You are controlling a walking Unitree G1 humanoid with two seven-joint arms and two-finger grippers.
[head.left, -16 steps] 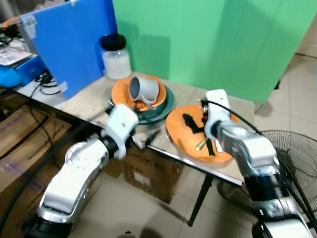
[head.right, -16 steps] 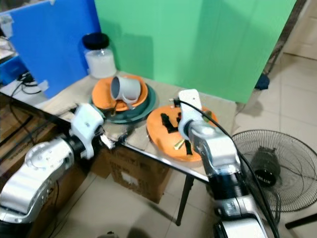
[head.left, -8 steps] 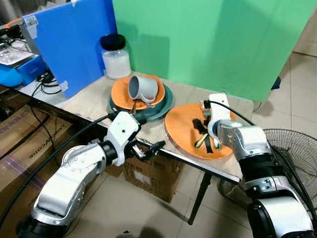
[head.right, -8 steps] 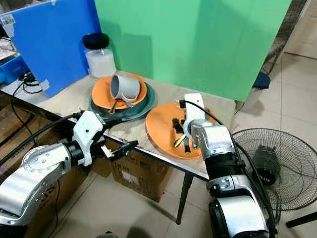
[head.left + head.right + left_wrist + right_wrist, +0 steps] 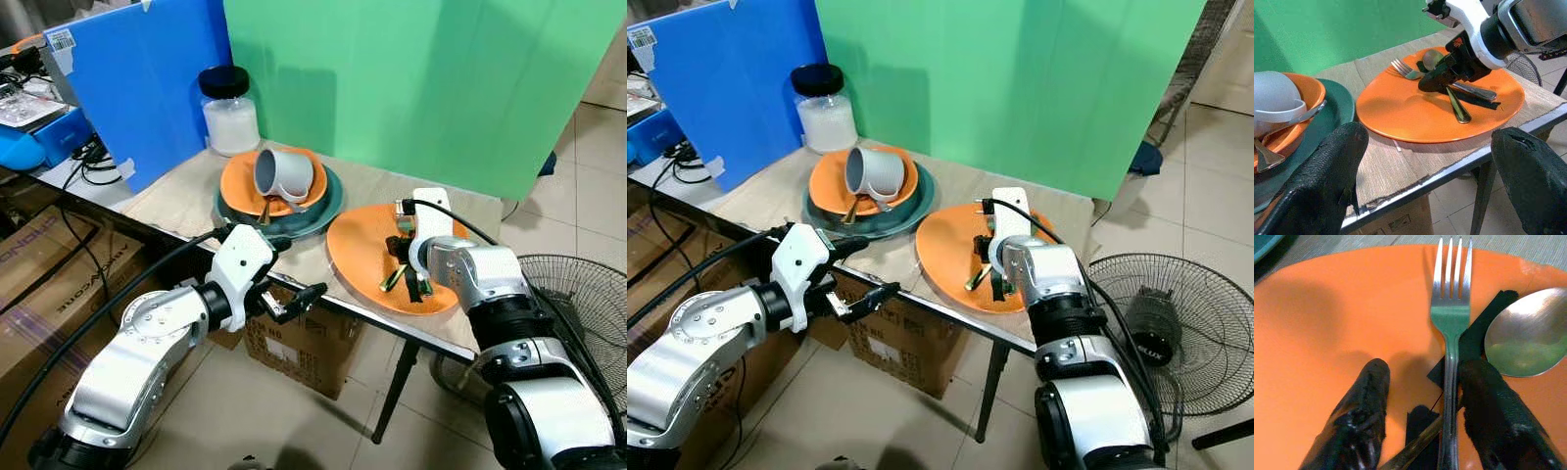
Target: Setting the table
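The fork (image 5: pixel 1450 328) lies flat on the large orange plate (image 5: pixel 358 257), its handle running back between the two fingers of the right hand (image 5: pixel 1425 418), tines pointing away ahead of the fingertips; one finger (image 5: pixel 1496 413) is touching or just beside the handle, the other (image 5: pixel 1364 404) stands well off on bare plate. That hand is open about halfway and has hold of nothing yet. Just beside the near finger lies a spoon (image 5: pixel 1528 330), and a gold-coloured utensil (image 5: pixel 1457 105) crosses under the fork's handle with dark strips beneath. The left hand (image 5: pixel 1425 161) hangs wide open and empty off the table's (image 5: pixel 191 196) near edge, its fingers framing the plate from below. Beyond it stands a green plate (image 5: pixel 328 201) carrying a smaller orange dish (image 5: pixel 240 181) with a grey mug (image 5: pixel 284 176) tipped on its side, and farther off a lidded jar (image 5: pixel 228 110). I judge the step to be picking up the fork. The risk is that closing here pinches the gold utensil or a strip along with the handle, since they overlap, or that the thin flat handle slips off the smooth plate. A downward push near the plate's rim could also tip or slide the plate toward the table edge.
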